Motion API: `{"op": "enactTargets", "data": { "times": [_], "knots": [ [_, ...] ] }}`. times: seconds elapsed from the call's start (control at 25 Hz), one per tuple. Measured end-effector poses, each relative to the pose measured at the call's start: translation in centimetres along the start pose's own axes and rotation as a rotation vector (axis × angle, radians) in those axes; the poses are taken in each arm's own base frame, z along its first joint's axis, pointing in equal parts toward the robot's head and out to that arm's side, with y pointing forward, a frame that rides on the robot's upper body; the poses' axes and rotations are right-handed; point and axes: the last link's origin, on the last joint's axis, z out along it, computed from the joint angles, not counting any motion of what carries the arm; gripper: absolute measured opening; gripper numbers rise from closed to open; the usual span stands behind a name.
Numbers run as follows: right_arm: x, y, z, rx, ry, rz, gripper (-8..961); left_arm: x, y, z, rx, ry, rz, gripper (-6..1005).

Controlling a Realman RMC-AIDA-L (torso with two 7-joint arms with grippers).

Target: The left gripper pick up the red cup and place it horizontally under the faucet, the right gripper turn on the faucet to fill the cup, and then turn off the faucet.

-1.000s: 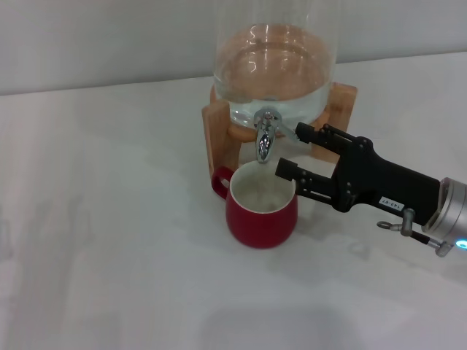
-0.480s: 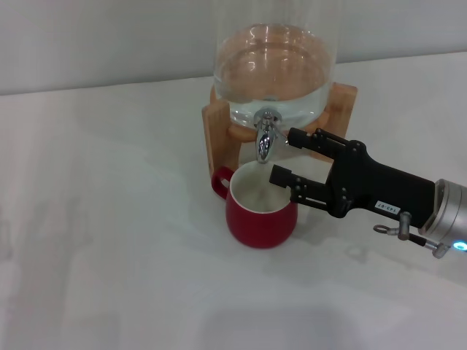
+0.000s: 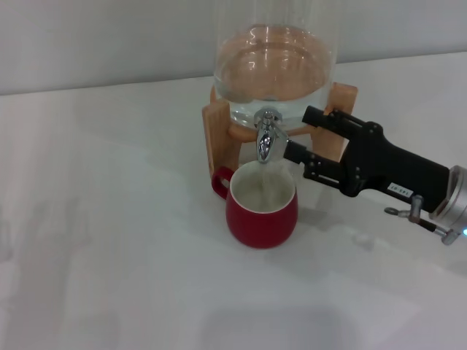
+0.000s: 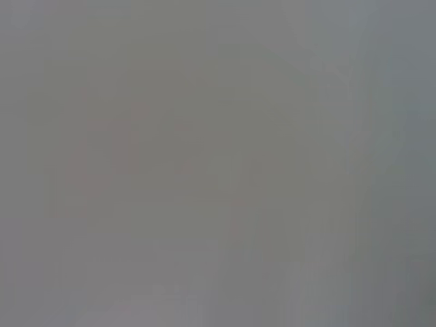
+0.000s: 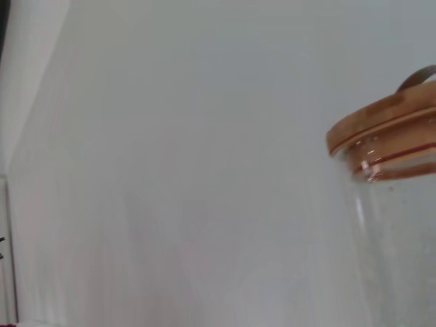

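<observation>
right gripper (image 3: 294,133) — jaws apart, holding nothing, beside faucet (image 3: 265,138) | red cup (image 3: 262,205) — upright under spout

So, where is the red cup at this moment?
In the head view the red cup stands upright on the white table, near the centre, directly below the faucet, with the right gripper just beside the faucet.

A white table (image 3: 109,240) is seen carrying a wooden stand (image 3: 217,131) with a glass jar (image 3: 273,65) set in it, and the red cup (image 3: 263,211) is stood upright just before the stand.
</observation>
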Motion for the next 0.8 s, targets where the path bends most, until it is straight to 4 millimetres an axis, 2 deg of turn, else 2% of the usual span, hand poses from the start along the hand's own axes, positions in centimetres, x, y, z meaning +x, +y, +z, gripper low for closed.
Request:
{"op": "enactTargets", "data": {
  "times": [0.2, 0.52, 0.8],
  "knots": [
    [-0.3, 0.3, -0.4, -0.018, -0.02, -0.003, 750, -0.1, 0.0, 0.0, -0.001, -0.007, 0.0, 458],
    [-0.3, 1.9, -0.7, -0.095, -0.045, 0.015, 750, -0.1, 0.0, 0.2, -0.006, -0.008, 0.004, 458],
    [0.6, 3.7, 0.2, -0.177, -0.022, 0.059, 750, 0.0, 0.3, 0.5, -0.019, -0.005, 0.008, 458]
  ]
}}
